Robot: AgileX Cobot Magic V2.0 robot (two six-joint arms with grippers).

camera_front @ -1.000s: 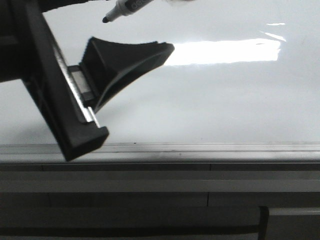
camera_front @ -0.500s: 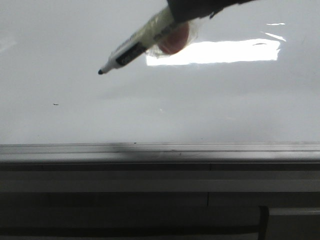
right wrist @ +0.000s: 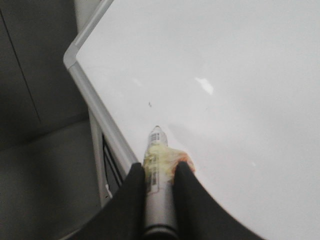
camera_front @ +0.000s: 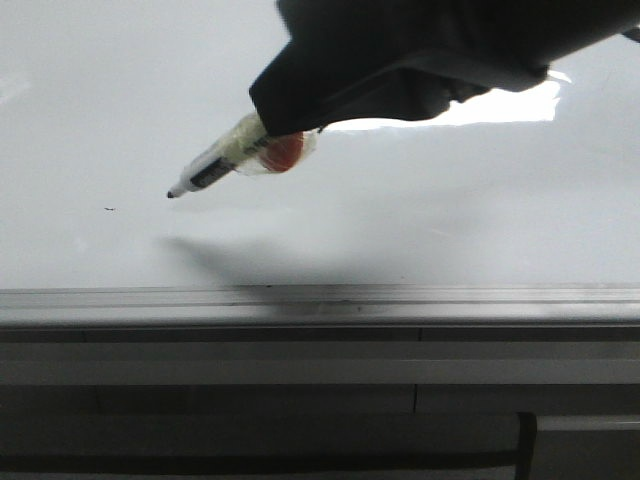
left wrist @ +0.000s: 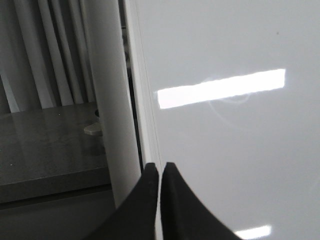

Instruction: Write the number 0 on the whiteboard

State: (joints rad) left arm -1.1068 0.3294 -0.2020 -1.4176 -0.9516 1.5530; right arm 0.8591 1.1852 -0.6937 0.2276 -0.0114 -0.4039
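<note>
Marker (camera_front: 225,160): clamped between the closed fingers of the right gripper (right wrist: 159,172), tip pointing down and left toward the whiteboard (camera_front: 400,230); half a second ago it sat higher and further right, so the tip has dropped closer to the surface, its shadow now just beneath
Left gripper (left wrist: 159,170): fingers pressed together on nothing, at the board's side edge; a second ago it filled the front view, now gone from it
Number 0: not yet drawn; the board shows only a tiny dash (camera_front: 109,209) left of the tip
Contact: cannot tell whether the tip touches the board
Meaning for the task: judged the approach to the first stroke, writing still to begin
Wrapping: yellowish tape and an orange-red patch (camera_front: 283,152) round the barrel at the grip
Writing: black print and a barcode-like band on the barrel (right wrist: 156,150), too blurred to read; no brand legible
</note>
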